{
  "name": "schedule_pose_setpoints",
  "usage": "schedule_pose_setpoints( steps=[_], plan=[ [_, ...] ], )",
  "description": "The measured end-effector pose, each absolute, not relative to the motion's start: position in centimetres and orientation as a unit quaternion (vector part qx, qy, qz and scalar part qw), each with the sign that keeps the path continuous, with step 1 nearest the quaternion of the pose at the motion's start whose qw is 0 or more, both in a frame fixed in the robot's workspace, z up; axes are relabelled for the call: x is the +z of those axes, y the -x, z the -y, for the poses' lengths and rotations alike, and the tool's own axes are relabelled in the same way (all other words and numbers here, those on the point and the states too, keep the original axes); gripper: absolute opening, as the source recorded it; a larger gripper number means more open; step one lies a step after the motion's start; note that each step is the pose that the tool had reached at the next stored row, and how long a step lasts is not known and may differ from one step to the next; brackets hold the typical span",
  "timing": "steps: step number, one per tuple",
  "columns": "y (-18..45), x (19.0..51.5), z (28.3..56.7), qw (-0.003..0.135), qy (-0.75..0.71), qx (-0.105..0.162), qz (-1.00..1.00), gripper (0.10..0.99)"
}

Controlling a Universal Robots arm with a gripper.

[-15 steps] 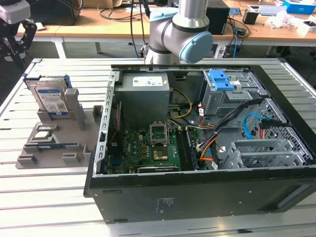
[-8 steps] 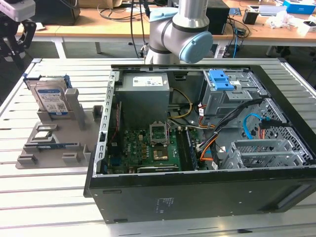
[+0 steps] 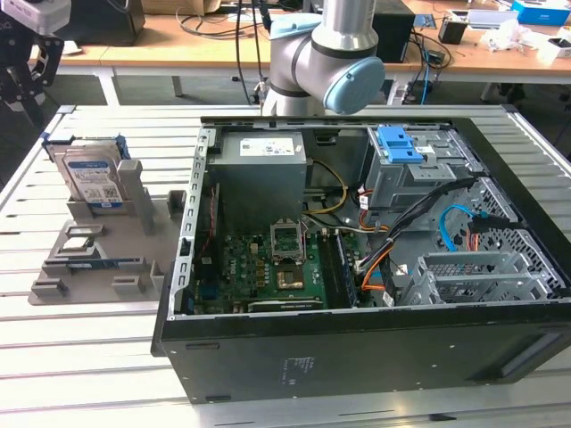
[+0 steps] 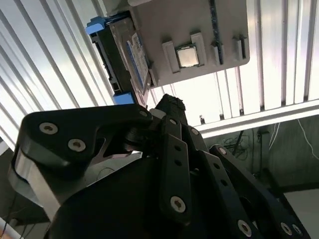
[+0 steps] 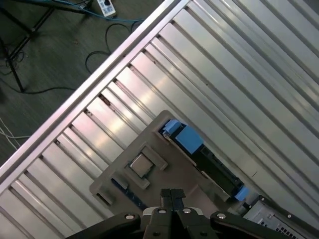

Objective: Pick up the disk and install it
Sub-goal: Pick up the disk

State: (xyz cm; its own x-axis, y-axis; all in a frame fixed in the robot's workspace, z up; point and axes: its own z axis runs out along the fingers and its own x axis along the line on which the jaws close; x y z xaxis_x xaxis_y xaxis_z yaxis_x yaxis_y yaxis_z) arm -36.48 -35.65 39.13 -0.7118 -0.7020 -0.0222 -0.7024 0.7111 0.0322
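The disk [image 3: 93,176] stands on edge in a grey holder [image 3: 107,267] on the table at the exterior view's left, its white-and-blue label facing the front. Blue rails frame it. From above, the first wrist view shows the disk [image 5: 202,155] as a thin dark slab with blue ends. In the second wrist view the disk [image 4: 125,56] sits beyond the black fingers. My gripper [image 3: 25,89] hangs high above the table at the far left, apart from the disk. Its fingertips meet, gripper [image 5: 172,193] shut and holding nothing, gripper [image 4: 167,100].
An open computer case [image 3: 357,357] fills the exterior view's right, with a motherboard [image 3: 277,267], a grey power supply box [image 3: 259,169] and a drive cage holding a blue bracket [image 3: 399,143]. The holder also carries a processor chip [image 5: 142,164] and a memory stick [image 3: 89,262].
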Motion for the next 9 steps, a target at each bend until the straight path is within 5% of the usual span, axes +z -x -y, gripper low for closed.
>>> schedule_pose_setpoints(
  steps=[9],
  plan=[
    [36.48,39.13,35.65,0.003,0.44,0.019,-0.898,0.106]
  ],
)
